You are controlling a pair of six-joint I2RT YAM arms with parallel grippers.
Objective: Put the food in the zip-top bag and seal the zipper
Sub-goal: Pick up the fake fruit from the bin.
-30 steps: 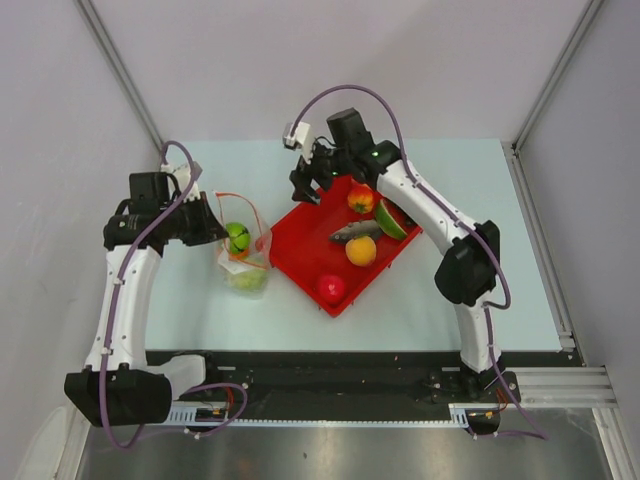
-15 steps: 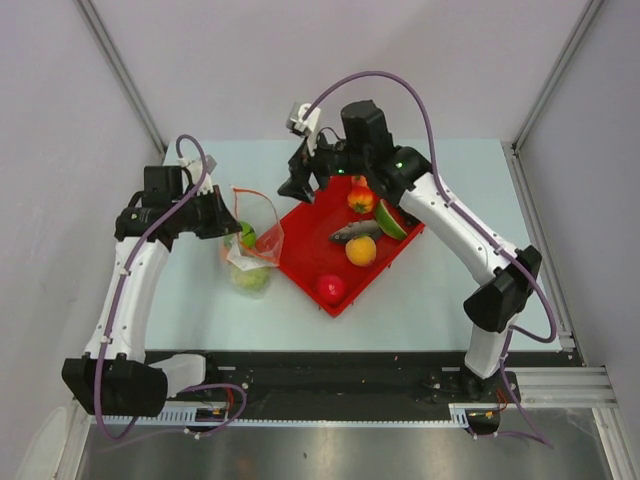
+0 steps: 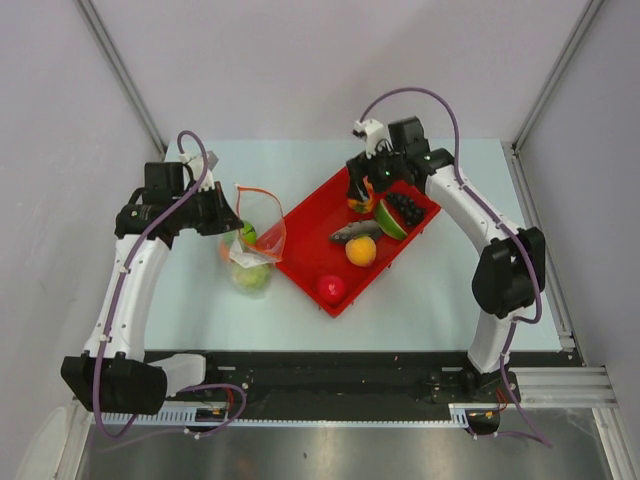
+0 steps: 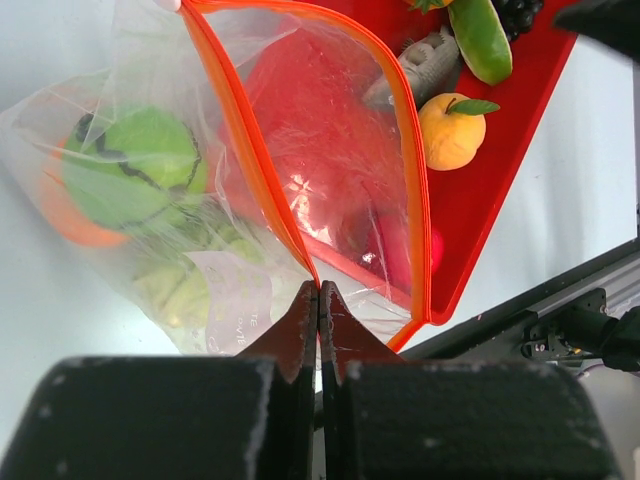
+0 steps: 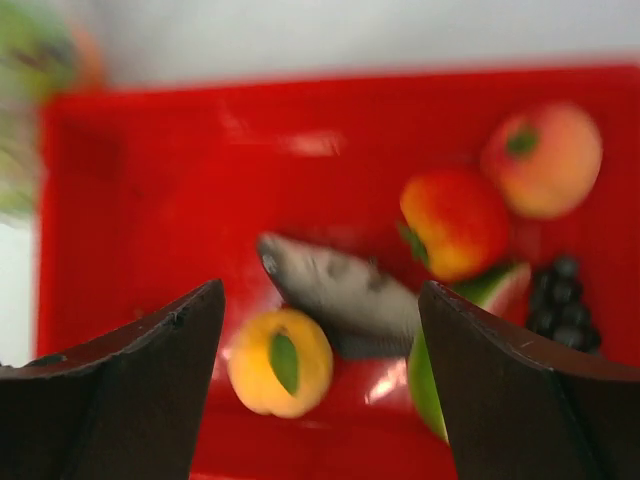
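Left claw [image 4: 318,298] is clamped shut on the zip-top bag [image 4: 330,160], right at its orange zipper [image 4: 235,110]. The bag's mouth gapes open straight ahead of it, striped melon [image 4: 135,170] inside. Right claw [image 5: 320,292] hangs spread wide above the red tray [image 5: 150,170], grabbing nothing. Grey fish [image 5: 335,285] sits right under the gap, orange [image 5: 280,362] just beside it.
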